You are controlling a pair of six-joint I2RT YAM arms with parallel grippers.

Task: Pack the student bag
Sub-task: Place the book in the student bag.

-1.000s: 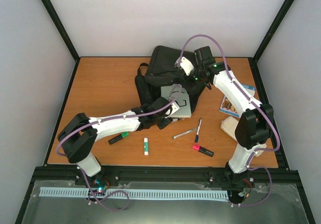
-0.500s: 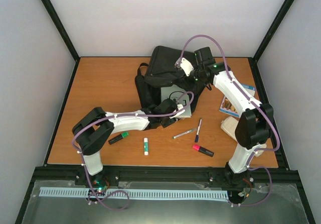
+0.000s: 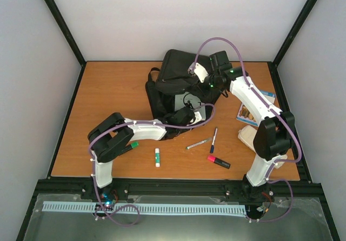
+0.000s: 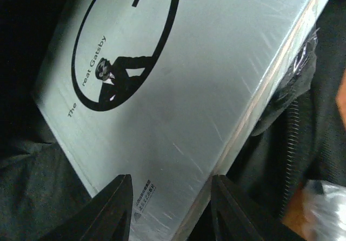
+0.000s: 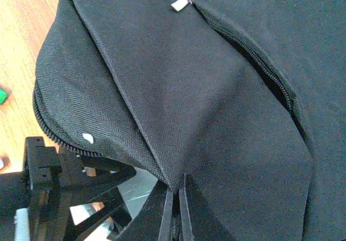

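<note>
Our left gripper (image 4: 170, 211) has its jaws apart. The two black fingers (image 4: 116, 208) stand over the near corner of a shrink-wrapped grey book (image 4: 178, 89), a copy of The Great Gatsby. The book is broader than the gap between them, so we read this as a push on the cover and not a clamp. Whether the fingers actually touch it we cannot tell.

The book lies slanted in the mouth of the student bag (image 4: 319, 133), with dark fabric on both sides and a line of zip teeth (image 4: 292, 138) beside its right edge. Our right gripper (image 5: 175, 211) is pinched together on a fold of the bag's top panel, drawing the fabric into a ridge so the opening gapes.

From above, the bag sits at the far middle of the worktop (image 3: 108, 100), both arms reaching to it. Nearer us lie a green marker (image 3: 128, 148), a glue stick (image 3: 157, 156), two pens (image 3: 199, 142), and a red highlighter (image 3: 218, 161). A cream pencil case (image 3: 248, 136) and a printed booklet (image 3: 254, 108) lie off to the right.

We judge the step in hand to be seating the book, with most of the packing left to do. The next move calls for pressing the book deeper until its near edge clears the zip, with the flap held up. Then the left gripper should draw straight back so it does not snag the wrap.
</note>
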